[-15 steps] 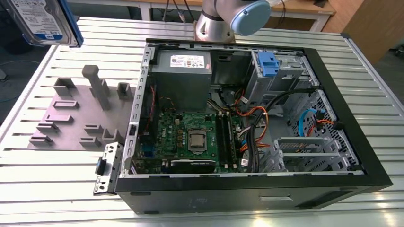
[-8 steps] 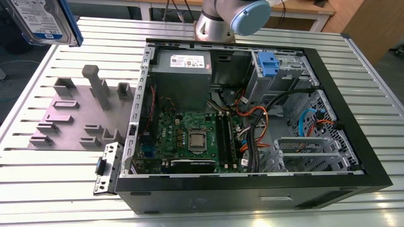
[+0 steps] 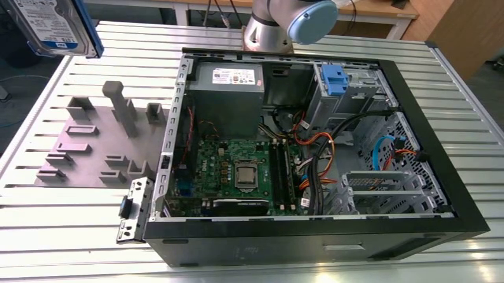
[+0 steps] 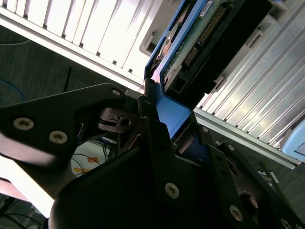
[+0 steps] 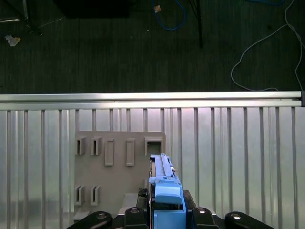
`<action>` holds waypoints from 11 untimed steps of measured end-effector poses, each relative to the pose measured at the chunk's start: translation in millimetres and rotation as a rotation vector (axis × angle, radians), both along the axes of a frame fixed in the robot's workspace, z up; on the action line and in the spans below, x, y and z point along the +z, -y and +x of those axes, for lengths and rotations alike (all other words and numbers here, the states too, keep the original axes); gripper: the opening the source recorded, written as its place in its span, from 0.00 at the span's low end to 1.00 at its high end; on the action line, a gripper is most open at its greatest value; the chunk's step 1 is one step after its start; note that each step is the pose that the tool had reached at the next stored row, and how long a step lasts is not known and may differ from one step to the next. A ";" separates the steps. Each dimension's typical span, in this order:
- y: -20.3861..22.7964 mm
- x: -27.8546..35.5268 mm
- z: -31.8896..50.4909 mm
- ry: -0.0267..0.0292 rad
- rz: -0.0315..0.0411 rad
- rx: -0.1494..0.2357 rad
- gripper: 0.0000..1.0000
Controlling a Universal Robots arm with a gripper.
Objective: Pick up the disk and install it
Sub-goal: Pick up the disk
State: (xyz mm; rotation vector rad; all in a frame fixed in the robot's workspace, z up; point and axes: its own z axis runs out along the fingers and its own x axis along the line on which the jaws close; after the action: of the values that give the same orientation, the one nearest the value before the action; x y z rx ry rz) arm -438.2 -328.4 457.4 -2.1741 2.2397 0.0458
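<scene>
Closest to the lens, the gripper [image 4: 174, 112] is clamped on the blue bracket [image 4: 177, 119] of the disk [image 4: 200, 43], which juts out from between the fingers, clear of the slatted table [image 4: 95, 28]. In the first wrist view the disk [image 5: 163, 174] hangs edge-on over a grey fixture plate [image 5: 119, 186] near the table's edge. In the exterior view it is raised above the far corner on the exterior view's left, label facing out, well apart from the open case [image 3: 315, 242] lying mid-table with power supply [image 3: 228, 88] and motherboard [image 3: 236, 171] exposed.
</scene>
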 end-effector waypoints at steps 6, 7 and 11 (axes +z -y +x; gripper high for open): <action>0.0 2.5 0.0 0.0000 0.0000 0.000 0.36; 0.0 4.0 0.0 -0.0002 -0.0001 0.000 0.36; -0.2 11.4 0.0 0.0000 0.0000 0.000 0.36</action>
State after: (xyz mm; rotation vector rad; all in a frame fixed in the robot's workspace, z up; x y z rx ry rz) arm -438.1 -328.2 468.8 -2.1740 2.2398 0.0458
